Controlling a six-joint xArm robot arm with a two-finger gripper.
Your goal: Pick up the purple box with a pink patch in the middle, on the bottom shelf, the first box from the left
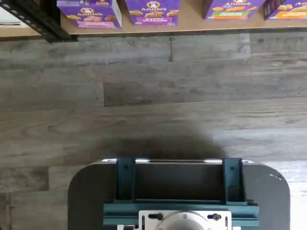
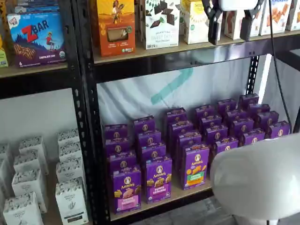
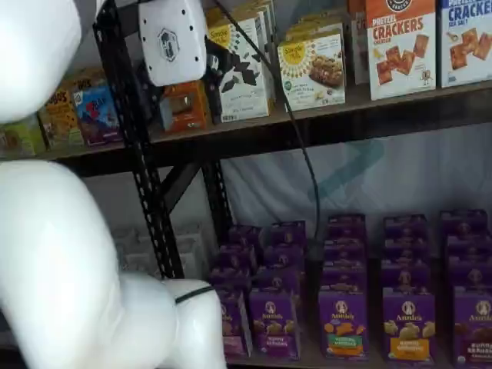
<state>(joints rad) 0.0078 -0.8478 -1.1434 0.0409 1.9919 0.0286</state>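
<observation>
The purple box (image 2: 126, 190) stands upright at the front left of the bottom shelf (image 2: 187, 193), with a round logo at the top and a pink panel low on its face. It also shows in the wrist view (image 1: 89, 13), across a stretch of grey floor. In a shelf view (image 3: 234, 327) the white arm half hides it. My gripper (image 2: 230, 26) hangs high in front of the upper shelf, far above and to the right of the box. Its two black fingers stand apart with nothing between them. Its white body (image 3: 173, 40) shows in a shelf view.
Rows of other purple Annie's boxes (image 2: 196, 165) fill the bottom shelf beside and behind the box. A black rack post (image 2: 89, 140) stands just left of it, with white boxes (image 2: 70, 199) beyond. The white arm (image 2: 262, 178) bulks in front. A dark mount (image 1: 177, 191) shows in the wrist view.
</observation>
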